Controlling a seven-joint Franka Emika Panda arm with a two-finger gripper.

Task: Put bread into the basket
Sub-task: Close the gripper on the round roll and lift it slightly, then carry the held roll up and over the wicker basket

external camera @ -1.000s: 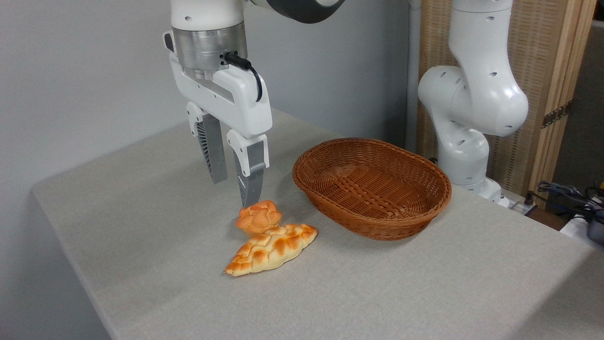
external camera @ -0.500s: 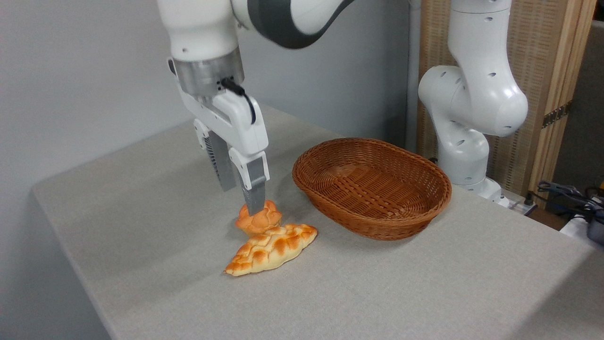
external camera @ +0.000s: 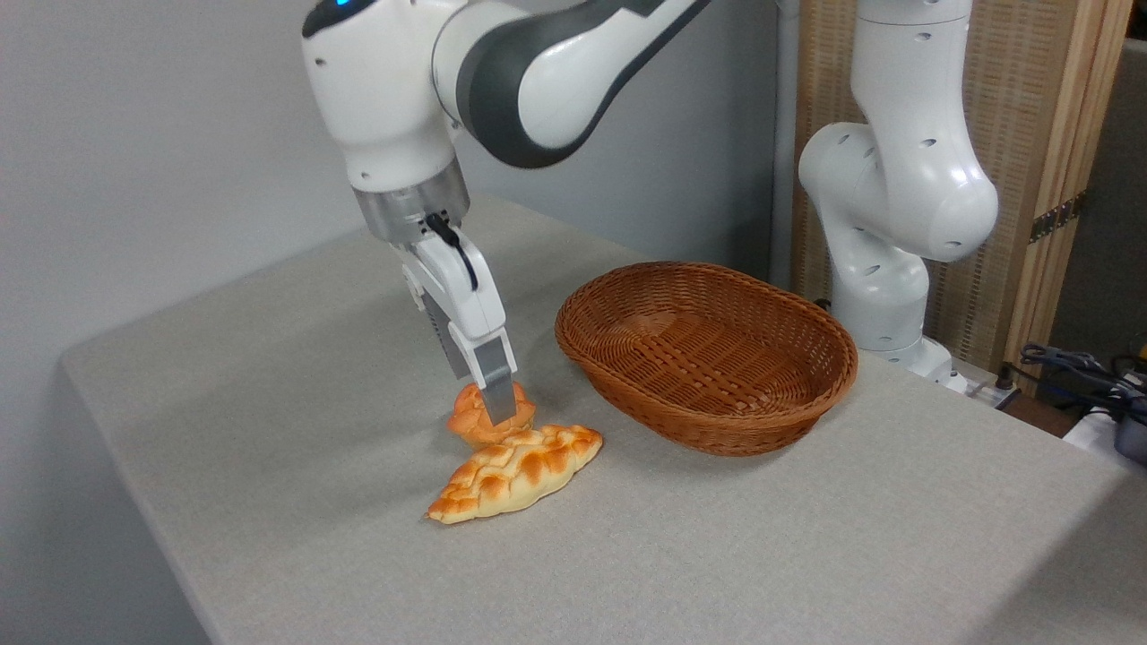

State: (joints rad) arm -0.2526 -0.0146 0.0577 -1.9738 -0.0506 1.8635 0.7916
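Gripper: my gripper [external camera: 495, 410] hangs almost straight, tips down at the bun just left of the frame's centre.
Jaws: my near finger [external camera: 495, 385] lies across the front of the bun; the other finger is behind it, and I stand wide open and do not grip.
Bun: the bun [external camera: 473, 421] sits on the table [external camera: 269, 430], orange and glossy, partly covered by my finger.
Loaf: the braided loaf [external camera: 515, 472] lies just below the bun, touching it, pointed end toward the lower left.
Basket: the basket [external camera: 706, 354] stands to the right of centre, apart from the bun, with only bare wicker showing inside.
Arm: my arm comes down from the top of the frame; its white base [external camera: 896, 224] stands at the upper right, behind the basket.
Backdrop: grey wall at left, a slatted wooden screen [external camera: 1039, 134] at the far right.
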